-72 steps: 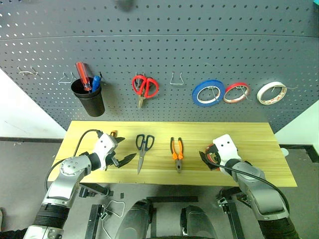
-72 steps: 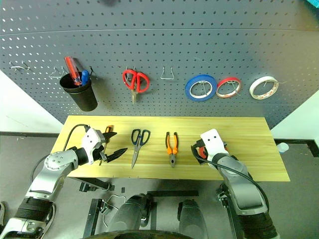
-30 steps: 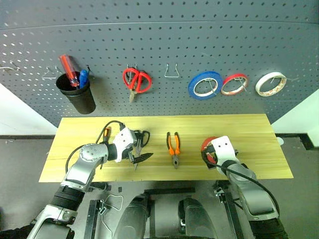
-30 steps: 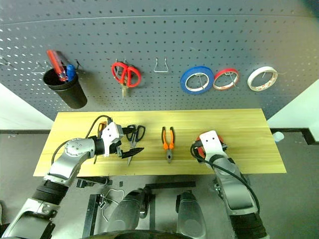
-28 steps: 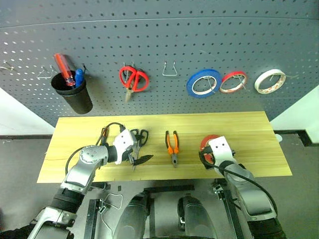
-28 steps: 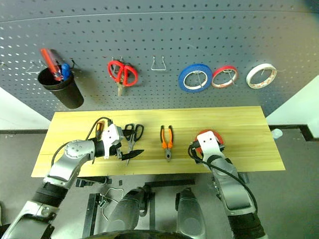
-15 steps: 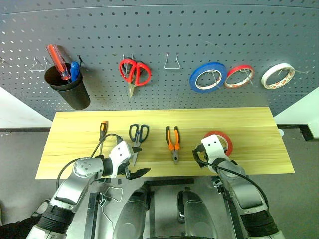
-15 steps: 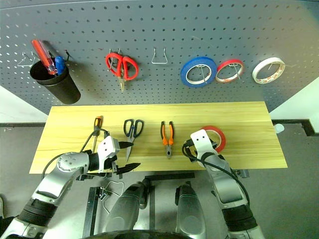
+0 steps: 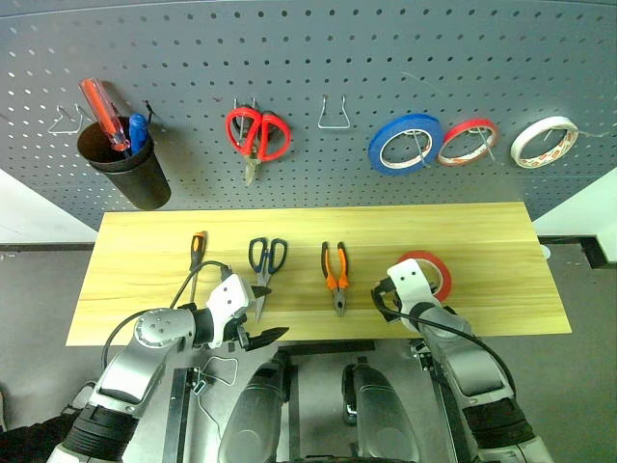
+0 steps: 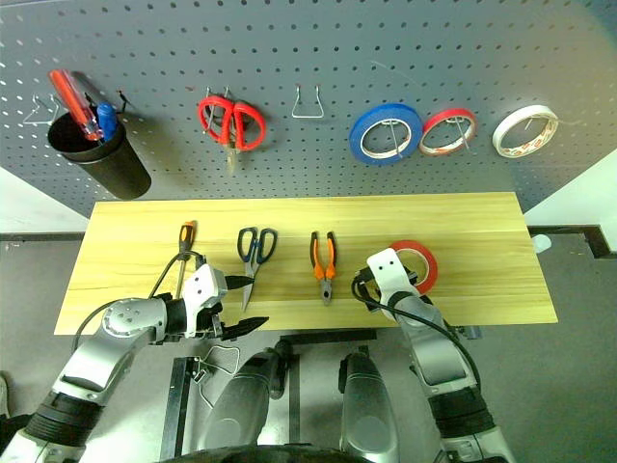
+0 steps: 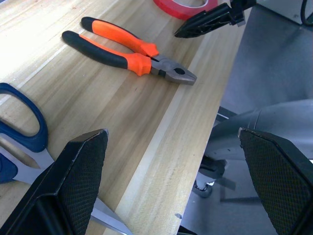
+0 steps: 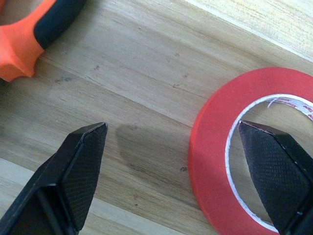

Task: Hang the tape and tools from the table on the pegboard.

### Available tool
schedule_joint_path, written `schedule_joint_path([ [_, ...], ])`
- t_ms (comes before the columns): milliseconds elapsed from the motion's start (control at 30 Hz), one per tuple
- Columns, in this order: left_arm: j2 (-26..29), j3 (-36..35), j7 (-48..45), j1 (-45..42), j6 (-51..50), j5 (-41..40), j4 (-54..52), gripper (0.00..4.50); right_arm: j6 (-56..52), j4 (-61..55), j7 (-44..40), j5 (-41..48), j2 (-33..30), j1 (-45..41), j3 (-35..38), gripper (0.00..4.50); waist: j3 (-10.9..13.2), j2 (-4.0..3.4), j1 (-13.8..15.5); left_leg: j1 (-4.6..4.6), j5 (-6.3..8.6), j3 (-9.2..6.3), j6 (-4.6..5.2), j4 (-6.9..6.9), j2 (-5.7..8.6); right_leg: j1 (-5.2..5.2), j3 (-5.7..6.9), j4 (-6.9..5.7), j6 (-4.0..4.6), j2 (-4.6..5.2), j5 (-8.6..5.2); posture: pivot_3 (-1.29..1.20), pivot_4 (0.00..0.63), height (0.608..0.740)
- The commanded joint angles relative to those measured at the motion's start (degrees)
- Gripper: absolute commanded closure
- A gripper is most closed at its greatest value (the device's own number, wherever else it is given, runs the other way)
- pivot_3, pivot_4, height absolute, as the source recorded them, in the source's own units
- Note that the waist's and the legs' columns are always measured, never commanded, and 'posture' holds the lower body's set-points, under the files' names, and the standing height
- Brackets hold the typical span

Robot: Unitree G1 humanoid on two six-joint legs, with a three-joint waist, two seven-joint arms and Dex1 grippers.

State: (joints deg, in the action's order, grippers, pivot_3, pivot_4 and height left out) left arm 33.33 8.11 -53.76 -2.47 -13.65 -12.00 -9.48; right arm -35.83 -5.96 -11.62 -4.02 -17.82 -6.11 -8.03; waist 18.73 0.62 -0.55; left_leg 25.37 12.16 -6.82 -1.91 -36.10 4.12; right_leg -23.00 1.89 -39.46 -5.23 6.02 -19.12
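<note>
— How is the light?
— Bright and even, from overhead. The table [image 9: 482,241] shows soft sheen, no harsh glare. The pegboard [image 9: 386,58] bows near the top edge, a wide-lens bend.
— Any blur?
— The head views are sharp. Up close, a faint shadow lies on the wood beside the tape [image 12: 215,147]; nearby fingers [image 12: 73,176] look soft.
</note>
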Motion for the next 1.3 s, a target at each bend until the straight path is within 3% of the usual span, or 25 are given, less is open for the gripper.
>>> schedule_joint_path([
  [33, 0.4, -0.7, 0.0, 0.3, -0.1, -1.1, -2.1, 0.05, 0.4, -1.0, 0.2, -0.5, -0.1, 0.3, 0.9, 0.0, 0.1, 0.0, 0.0, 0.0, 0.0, 0.0, 0.0, 0.0, 0.0, 0.0, 0.0, 0.0, 0.0, 0.0, 0.0, 0.11, 0.374, 0.703],
  [433, 0.8, -0.6, 0.2, 1.5, -1.0, -1.7, -4.2, 0.05, -6.1, 4.2, 2.2, -0.8, -0.1, -3.6, 3.4, 0.0, 0.2, 0.0, 0.1, 0.03, 0.0, 0.03, -0.01, 0.03, 0.0, -0.06, -0.01, 0.0, 0.0, 0.01, 0.0, 0.12, 0.366, 0.703],
  [967, 0.9, -0.8, 0.7, 1.3, -0.9, -1.9, -4.2, 0.05, -16.8, 0.1, -5.0, 1.4, -2.6, -2.3, 1.2, 0.0, 0.2, 0.01, 1.2, 0.03, 0.0, 0.02, -0.01, 0.06, -0.01, -0.06, -0.01, 0.04, 0.0, 0.02, 0.0, 0.11, 0.369, 0.703],
  [1300, 1.1, -0.9, 1.2, 1.7, -1.2, -2.0, -4.9, 0.05, -18.1, 0.5, -8.3, 3.1, -3.0, -1.5, 0.5, 0.0, 0.2, 0.06, 1.2, 0.04, 0.0, 0.02, 0.0, 0.13, -0.01, -0.05, -0.01, 0.13, 0.01, 0.05, 0.0, 0.12, 0.375, 0.703],
])
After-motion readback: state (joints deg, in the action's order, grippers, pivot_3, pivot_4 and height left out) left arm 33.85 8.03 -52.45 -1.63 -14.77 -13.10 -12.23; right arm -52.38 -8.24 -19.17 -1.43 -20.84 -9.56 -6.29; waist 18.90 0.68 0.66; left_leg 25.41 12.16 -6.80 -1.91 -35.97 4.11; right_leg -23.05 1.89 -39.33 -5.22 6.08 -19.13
